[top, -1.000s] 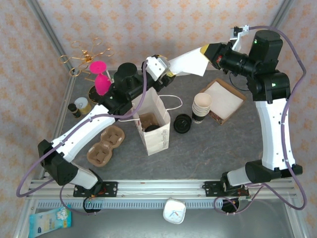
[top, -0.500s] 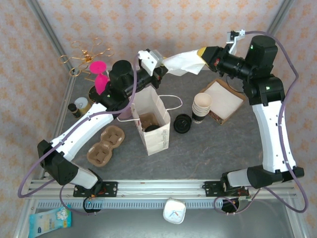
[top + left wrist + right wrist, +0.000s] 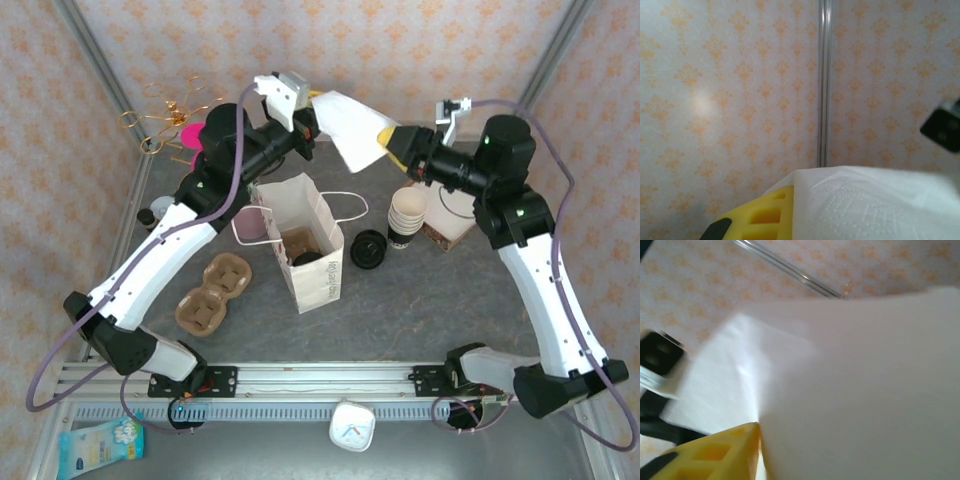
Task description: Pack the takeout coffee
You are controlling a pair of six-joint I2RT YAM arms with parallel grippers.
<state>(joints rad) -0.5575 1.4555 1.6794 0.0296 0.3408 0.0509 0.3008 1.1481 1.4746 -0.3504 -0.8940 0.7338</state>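
Napkin aloft over open bag, likely for dropping in: left fingers pinch it; right fingers touching, grip unclear.

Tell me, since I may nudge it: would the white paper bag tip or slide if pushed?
Likely tippy: the white paper bag stands tall on a narrow base, mouth open. Its thin walls would probably buckle before it slides.

Grey table, stone-look top. Directly on it:
- white paper bag, upright, open, centre
- brown pulp cup carrier, left of the bag
- black lids, touching the cup stack
- brown box, behind the stack
- small jars, far left
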